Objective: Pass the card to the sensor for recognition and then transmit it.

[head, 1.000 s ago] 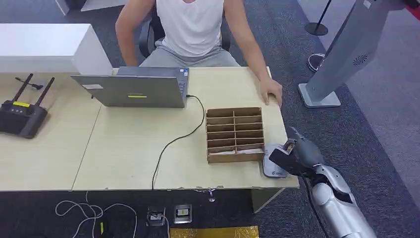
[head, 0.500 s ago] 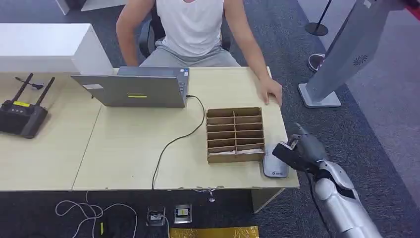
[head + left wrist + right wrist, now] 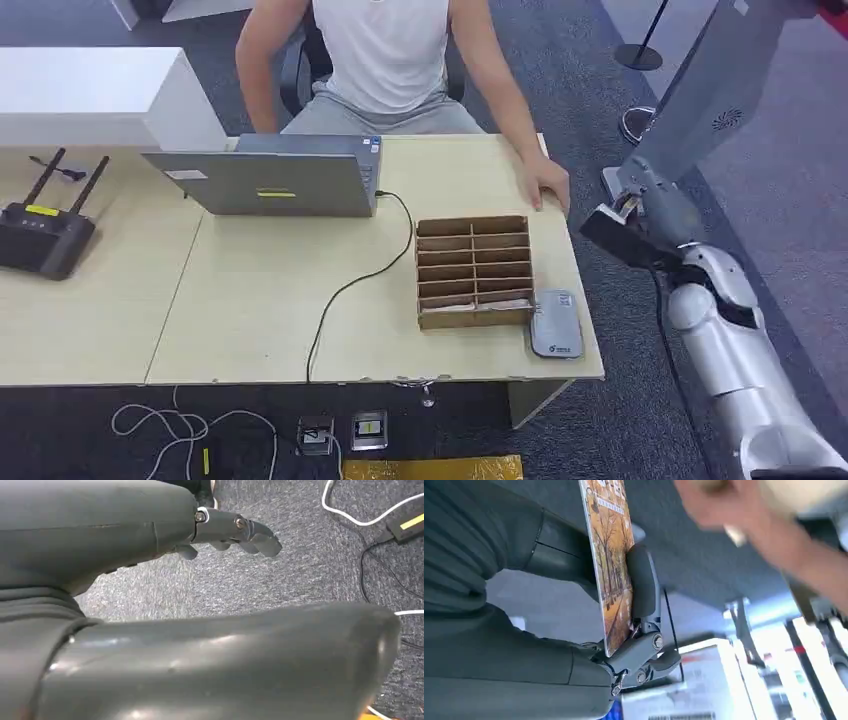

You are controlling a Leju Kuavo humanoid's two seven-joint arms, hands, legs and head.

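Note:
My right hand (image 3: 650, 215) is raised off the table's right edge, level with the seated person's hand (image 3: 546, 184), and it pinches the card (image 3: 612, 235), which shows as a thin light edge from the head view. In the right wrist view the card (image 3: 610, 565) shows an orange tree picture and sits between my thumb and fingers (image 3: 641, 582). The grey card sensor (image 3: 556, 322) lies flat near the table's front right corner, beside the cardboard slot box (image 3: 473, 271). My left hand (image 3: 235, 532) hangs over grey carpet with nothing in it, fingers loosely extended.
A person sits behind the table with one hand resting near its right edge. A laptop (image 3: 270, 180) with a black cable stands at the back, a router (image 3: 42, 235) at far left. A grey kiosk stand (image 3: 690, 110) rises right of the table.
My right hand has lifted the card off the sensor and carried it back and to the right, toward the person's hand. The sensor now lies uncovered.

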